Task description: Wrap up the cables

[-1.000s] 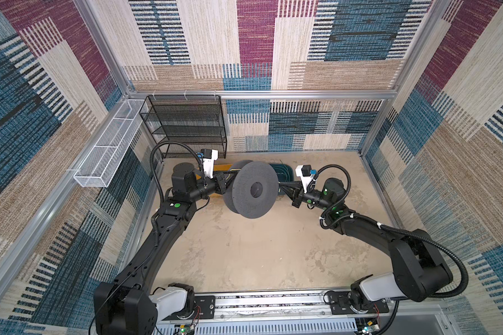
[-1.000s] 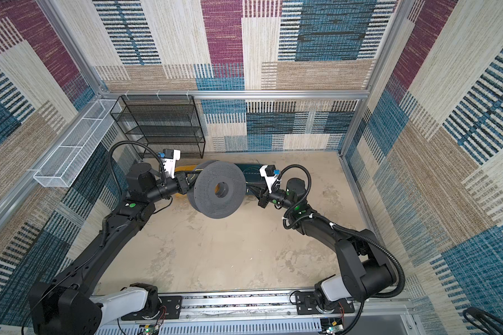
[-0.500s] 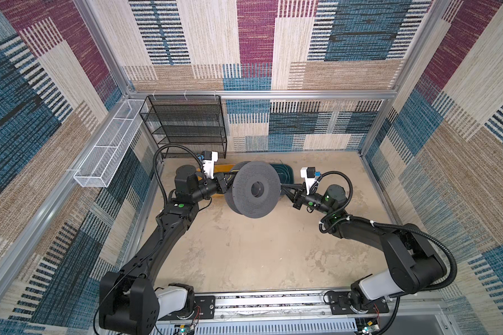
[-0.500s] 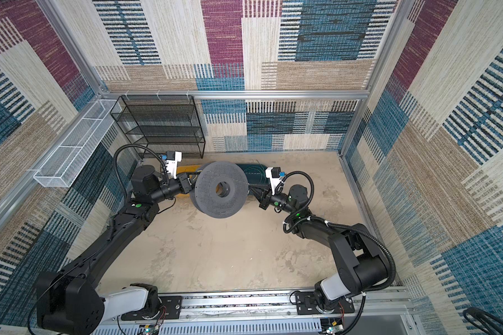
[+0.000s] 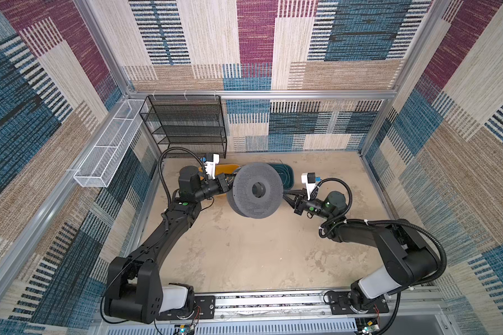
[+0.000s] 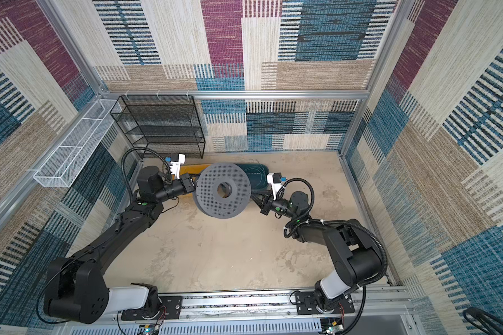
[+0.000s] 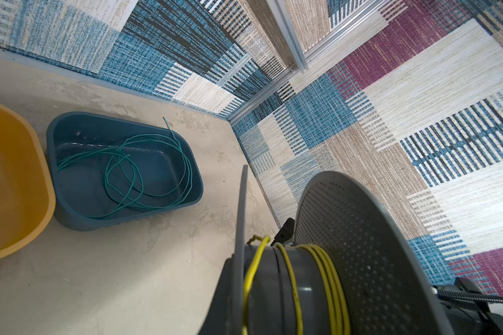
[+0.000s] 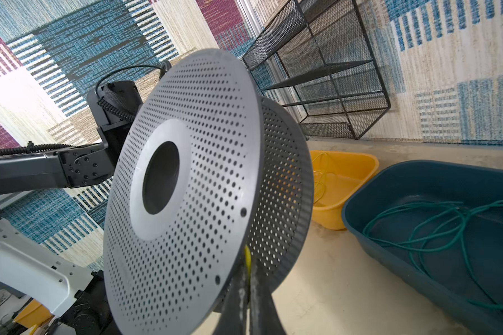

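near the desk's [image 5: 244, 255] back edge the spool [image 5: 244, 203] had barely shifted — left gripper [image 5: 227, 185] clamped on its flange, right gripper [image 8: 246, 272], dipped slightly, pinched shut on the yellow cable [image 7: 331, 275]; winding seemed mid-turn, teal cable [image 7: 134, 179] waiting in its bin [image 7: 70, 214].

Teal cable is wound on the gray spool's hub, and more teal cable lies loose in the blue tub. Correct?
No. The yellow cable, not a teal one, is wound on the hub of the spool, as the left wrist view shows. The teal cable does lie loose in the blue tub.
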{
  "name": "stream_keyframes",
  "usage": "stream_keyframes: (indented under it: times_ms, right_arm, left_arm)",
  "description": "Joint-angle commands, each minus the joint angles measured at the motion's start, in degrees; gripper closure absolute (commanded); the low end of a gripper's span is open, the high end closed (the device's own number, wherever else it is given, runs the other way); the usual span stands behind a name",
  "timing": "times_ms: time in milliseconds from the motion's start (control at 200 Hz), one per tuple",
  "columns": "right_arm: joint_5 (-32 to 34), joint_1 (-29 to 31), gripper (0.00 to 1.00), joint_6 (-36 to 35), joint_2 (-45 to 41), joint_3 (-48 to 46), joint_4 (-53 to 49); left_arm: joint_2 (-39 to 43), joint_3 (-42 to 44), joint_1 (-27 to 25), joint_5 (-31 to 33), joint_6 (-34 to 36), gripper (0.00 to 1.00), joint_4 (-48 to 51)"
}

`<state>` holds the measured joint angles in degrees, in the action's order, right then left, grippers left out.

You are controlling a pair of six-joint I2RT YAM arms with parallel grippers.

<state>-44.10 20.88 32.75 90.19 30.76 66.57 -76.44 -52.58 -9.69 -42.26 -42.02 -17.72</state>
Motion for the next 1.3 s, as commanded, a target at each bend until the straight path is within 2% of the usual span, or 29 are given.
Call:
stream_keyframes:
  times_ms: [0,255,576,1297]
  right_arm:
    - [-6.3,0.0,1.0,6.0,2.1,-1.8,2.5]
    - [-4.5,5.7,1.0,9.3,6.8,-1.1,9.1]
    - [-5.6,8.0,1.0,18.4,13.5,-0.5,23.1]
    - [-4.7,15.0,1.0,24.6,20.3,4.7,31.5]
  left_arm:
    - [-0.1,-0.5,2.1,23.2,-4.7,1.0,-36.7]
    - [-1.2,0.1,2.0,24.0,-5.3,1.0,-38.6]
    - [-1.0,2.2,1.8,24.3,-4.5,1.0,-40.1]
    - [-2.7,5.0,-2.0,25.0,-2.8,1.0,-43.6]
